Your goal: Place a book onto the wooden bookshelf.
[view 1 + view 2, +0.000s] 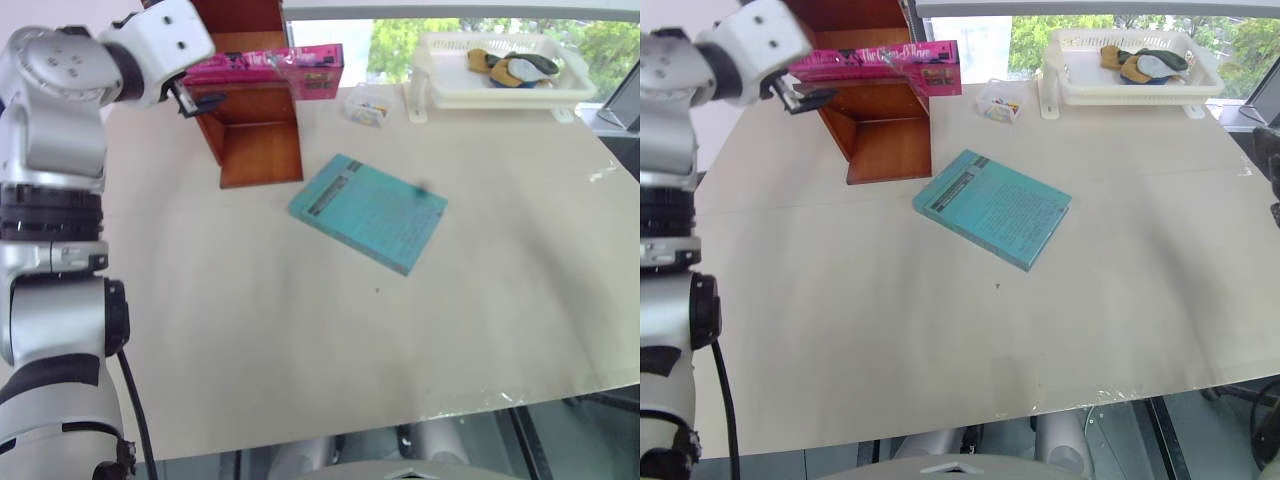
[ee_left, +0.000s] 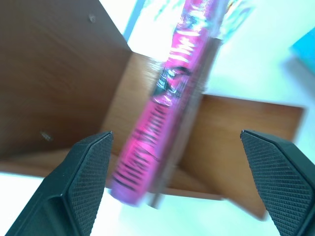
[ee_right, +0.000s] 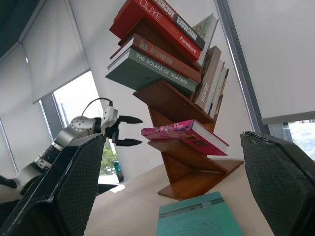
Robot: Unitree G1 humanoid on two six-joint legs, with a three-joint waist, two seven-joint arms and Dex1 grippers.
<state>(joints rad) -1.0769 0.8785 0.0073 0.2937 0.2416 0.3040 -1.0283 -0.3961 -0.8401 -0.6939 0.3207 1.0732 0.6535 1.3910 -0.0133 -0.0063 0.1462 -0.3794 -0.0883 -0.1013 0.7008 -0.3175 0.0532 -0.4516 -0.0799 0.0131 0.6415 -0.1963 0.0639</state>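
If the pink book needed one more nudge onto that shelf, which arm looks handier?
Probably the left: its open left gripper hangs right beside the book lying on the wooden bookshelf.

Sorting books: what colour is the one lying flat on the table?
Teal-green book, clearest in the right eye view.

The wide stretch of table (image 1: 300,350) nearest the robot lies bare, so a gripper could sweep across it freely up to the teal book (image 1: 368,211) lying flat near the middle. Toward the far edge the way narrows: the wooden bookshelf (image 1: 250,130) stands at the far left with the pink book (image 1: 270,68) jutting out sideways from its lower board, a small clear packet (image 1: 365,108) sits just beyond, and the white basket (image 1: 500,72) fills the far right. The open left gripper (image 3: 129,131) hangs just beside the book's end, apart from it, with free air behind.
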